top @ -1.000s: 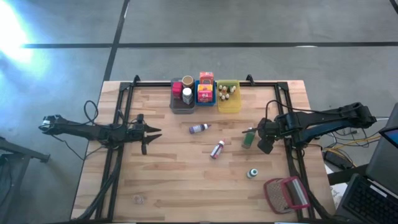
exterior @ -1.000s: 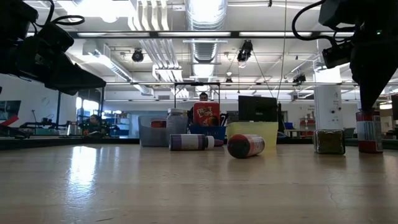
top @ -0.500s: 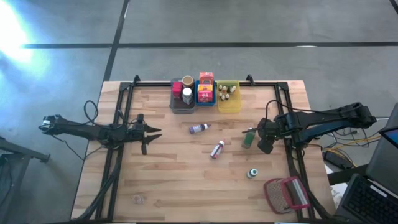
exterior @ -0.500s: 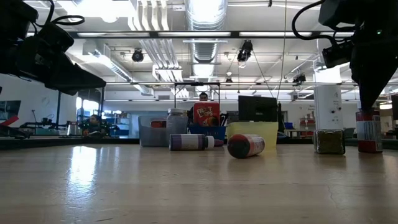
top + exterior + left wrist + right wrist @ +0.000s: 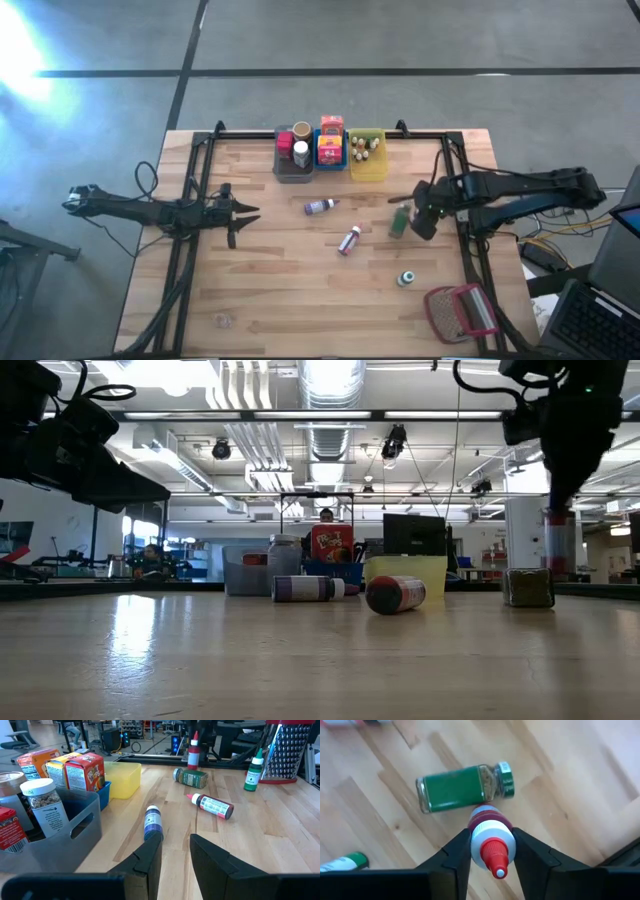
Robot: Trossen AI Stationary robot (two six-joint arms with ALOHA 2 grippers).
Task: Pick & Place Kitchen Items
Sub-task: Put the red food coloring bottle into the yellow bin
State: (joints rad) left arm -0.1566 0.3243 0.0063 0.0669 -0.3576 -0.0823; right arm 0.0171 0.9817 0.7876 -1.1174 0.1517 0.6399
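Note:
My right gripper (image 5: 421,216) is shut on a small bottle with a red cap and white shoulder (image 5: 490,847), held above a green spice jar (image 5: 460,787) that lies on its side on the table. The bottle also shows in the low view (image 5: 558,545), clear of the tabletop. A purple-capped bottle (image 5: 320,206) and a red bottle (image 5: 349,240) lie on their sides at mid table. A green-capped bottle (image 5: 406,278) stands upright nearer the front. My left gripper (image 5: 240,212) is open and empty at the table's left. My right gripper pinches the bottle's white shoulder (image 5: 481,836), just below the red cap, between its two fingers. The fingers come from above, pointing down. The bottle hangs upright below them, lifted clear of the table.
Grey (image 5: 293,168), blue (image 5: 331,158) and yellow (image 5: 368,166) bins holding jars, boxes and tiny bottles stand in a row at the far edge. A red-framed grey mesh object (image 5: 462,310) lies at the near right corner. Black rails run along both table sides.
My right gripper has risen and gone a little toward the far edge, still shut on the red-capped bottle. The bottle stood on the table beside the green jar before; now it hangs upright, lifted clear.

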